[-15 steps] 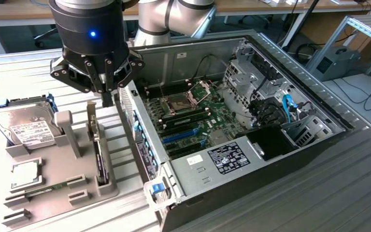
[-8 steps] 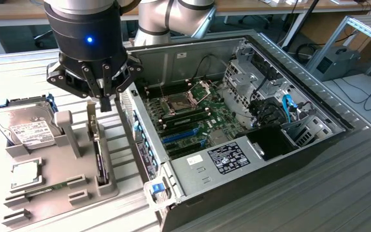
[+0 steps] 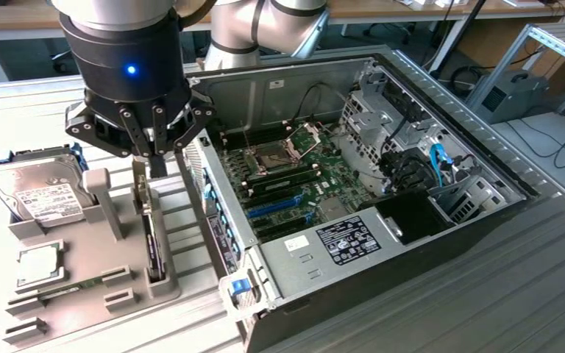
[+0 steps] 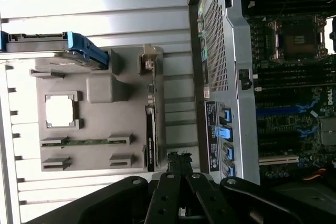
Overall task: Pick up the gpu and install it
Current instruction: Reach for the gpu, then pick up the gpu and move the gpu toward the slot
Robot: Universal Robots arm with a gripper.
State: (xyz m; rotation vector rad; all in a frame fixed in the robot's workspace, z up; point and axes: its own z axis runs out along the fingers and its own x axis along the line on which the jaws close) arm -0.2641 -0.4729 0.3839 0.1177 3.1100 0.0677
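Beside the open computer case [image 3: 263, 92], the gray parts holder [image 3: 82, 283] keeps the gpu [image 3: 151, 243] standing on edge. The gripper [image 3: 155, 168] hangs just above one end of it, fingers pinched together on nothing. A clean grasp probably needs them spread and centred over the top edge.

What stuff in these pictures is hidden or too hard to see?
1. Exterior view: the gpu stands on edge in the gray holder, so its flat faces are hidden.
2. Exterior view: the hard drive label's print is too small to read.
3. Wrist view: the computer case is cut off by the picture edge.
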